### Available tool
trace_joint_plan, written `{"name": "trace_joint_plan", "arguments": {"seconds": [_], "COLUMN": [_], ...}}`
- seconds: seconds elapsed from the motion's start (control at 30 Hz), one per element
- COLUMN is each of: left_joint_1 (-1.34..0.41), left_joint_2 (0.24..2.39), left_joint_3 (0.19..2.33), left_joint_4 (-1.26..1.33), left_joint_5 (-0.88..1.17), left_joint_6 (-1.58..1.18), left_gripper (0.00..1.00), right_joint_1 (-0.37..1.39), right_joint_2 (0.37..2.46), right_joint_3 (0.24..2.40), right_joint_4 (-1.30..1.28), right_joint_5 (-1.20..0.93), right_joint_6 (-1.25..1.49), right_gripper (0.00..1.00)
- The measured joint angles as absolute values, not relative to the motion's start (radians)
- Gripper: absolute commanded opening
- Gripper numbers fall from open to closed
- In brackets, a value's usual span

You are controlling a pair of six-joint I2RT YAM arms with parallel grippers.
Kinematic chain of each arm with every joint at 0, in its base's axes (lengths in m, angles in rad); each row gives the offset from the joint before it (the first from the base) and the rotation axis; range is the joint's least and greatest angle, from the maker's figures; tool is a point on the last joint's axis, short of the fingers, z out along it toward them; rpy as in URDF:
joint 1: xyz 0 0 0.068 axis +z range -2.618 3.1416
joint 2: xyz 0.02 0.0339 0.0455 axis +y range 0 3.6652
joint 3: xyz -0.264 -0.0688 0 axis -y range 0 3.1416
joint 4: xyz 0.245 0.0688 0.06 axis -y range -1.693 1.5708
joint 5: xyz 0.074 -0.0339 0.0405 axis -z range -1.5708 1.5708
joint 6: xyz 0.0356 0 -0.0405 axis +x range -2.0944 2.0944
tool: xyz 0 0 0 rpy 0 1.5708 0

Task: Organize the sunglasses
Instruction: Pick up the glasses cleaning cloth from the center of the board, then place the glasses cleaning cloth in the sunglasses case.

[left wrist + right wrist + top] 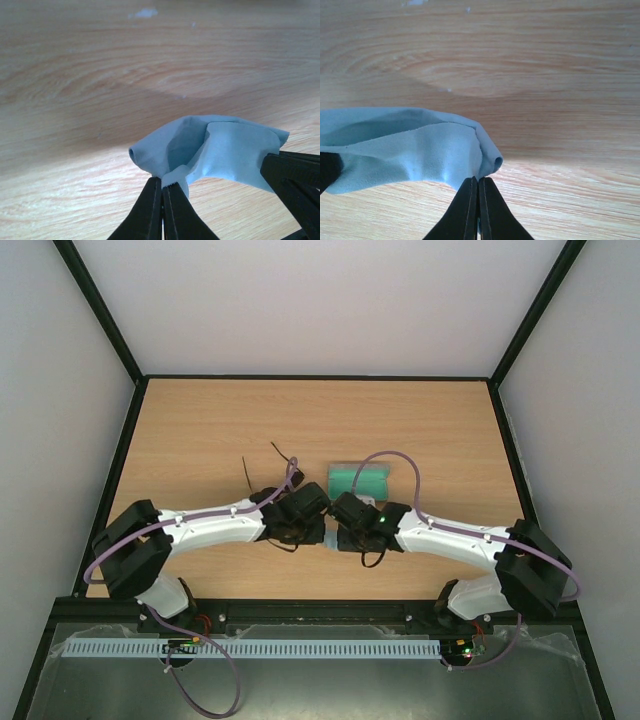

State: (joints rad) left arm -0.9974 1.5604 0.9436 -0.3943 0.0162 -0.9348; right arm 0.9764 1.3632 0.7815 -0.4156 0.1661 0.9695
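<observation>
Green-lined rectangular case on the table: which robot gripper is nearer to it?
Right. The right gripper sits just on the near side of the green-lined rectangular case; the left gripper is farther, off to its left. Both pinch a light blue cloth.

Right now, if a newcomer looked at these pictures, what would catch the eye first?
The light blue cloth stands out: it is held crumpled between the two arms, pinched at one end by the left claw and at the other by the right claw. From above, both arms meet over the middle of the wooden table, and the green inside of the case shows just behind them.
</observation>
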Motion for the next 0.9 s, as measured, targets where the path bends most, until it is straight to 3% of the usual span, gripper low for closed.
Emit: {"name": "trace_joint_plan", "arguments": {"seconds": [0.47, 0.9], "left_joint_1": [-0.903, -0.830], "left_joint_2": [1.711, 1.916], "left_joint_3": [1.222, 1.397], "left_joint_4": [-0.449, -0.463], "left_joint_5": [0.039, 0.059], "left_joint_6": [-0.825, -0.765], "left_gripper": [0.02, 0.02], "right_joint_1": [0.739, 0.548], "right_joint_2": [1.368, 1.517], "right_joint_3": [0.936, 1.076], "right_joint_4": [-0.509, -0.520], "right_joint_5": [0.161, 0.111], "right_joint_6": [0.806, 0.654], "right_gripper": [0.01, 0.01]}}
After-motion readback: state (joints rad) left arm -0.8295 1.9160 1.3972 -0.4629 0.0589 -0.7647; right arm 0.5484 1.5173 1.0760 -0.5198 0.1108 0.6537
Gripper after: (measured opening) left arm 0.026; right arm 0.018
